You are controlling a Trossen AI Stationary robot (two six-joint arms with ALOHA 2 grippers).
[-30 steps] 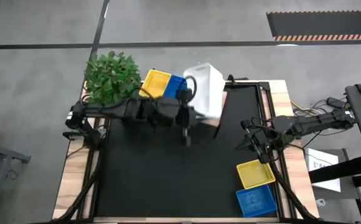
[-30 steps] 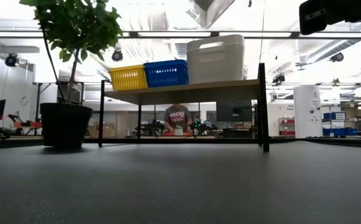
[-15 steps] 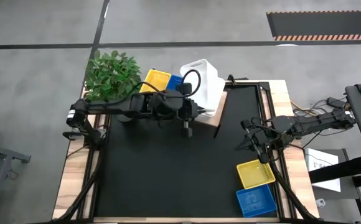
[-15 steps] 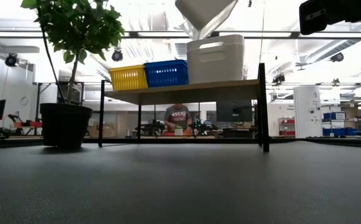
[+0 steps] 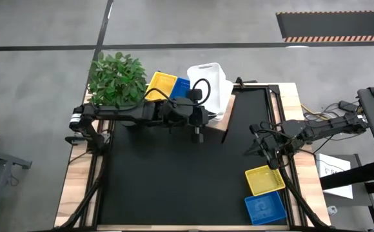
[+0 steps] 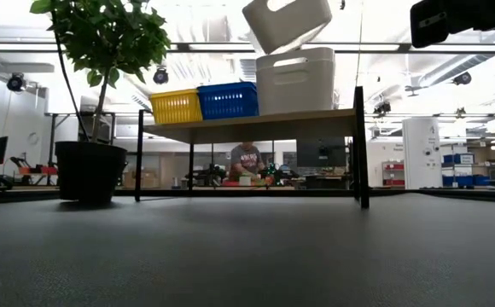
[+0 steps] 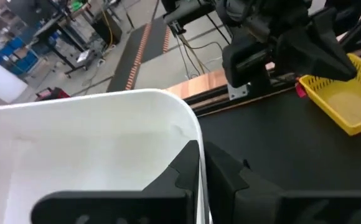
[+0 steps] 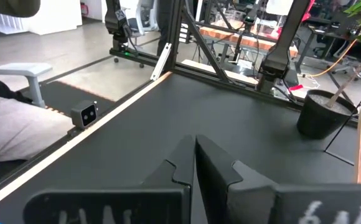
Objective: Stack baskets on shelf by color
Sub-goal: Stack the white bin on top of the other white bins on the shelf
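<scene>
My left gripper [image 5: 207, 115] [image 7: 202, 152] is shut on a white basket [image 5: 209, 84] [image 6: 288, 21], held tilted in the air above the shelf's right end. Below it, another white basket [image 6: 296, 81] stands on the wooden shelf [image 6: 247, 119], beside a blue basket [image 6: 228, 100] and a yellow basket [image 6: 177, 107]. My right gripper [image 5: 259, 145] [image 8: 195, 146] is shut and holds nothing; it hovers by the table's right edge. A yellow basket [image 5: 264, 179] and a blue basket [image 5: 264, 207] lie on the table near it. My left gripper has the white basket by its side wall near a rounded corner [image 7: 195, 127]. One finger [image 7: 187, 168] is inside the basket and the other [image 7: 230, 177] outside, pinching the wall. The basket is lifted clear and tilted, above the white basket on the shelf.
A potted plant [image 5: 115, 78] stands at the table's far left corner, next to the shelf. The black table top [image 5: 174, 180] lies bare between the shelf and the near edge. A person [image 6: 247, 160] shows in the room behind, under the shelf.
My left gripper has carried the white basket toward the far edge, over the shelf's right end. In the low view the basket has come down from the picture's top edge and now hangs tilted just above the white basket on the shelf.
</scene>
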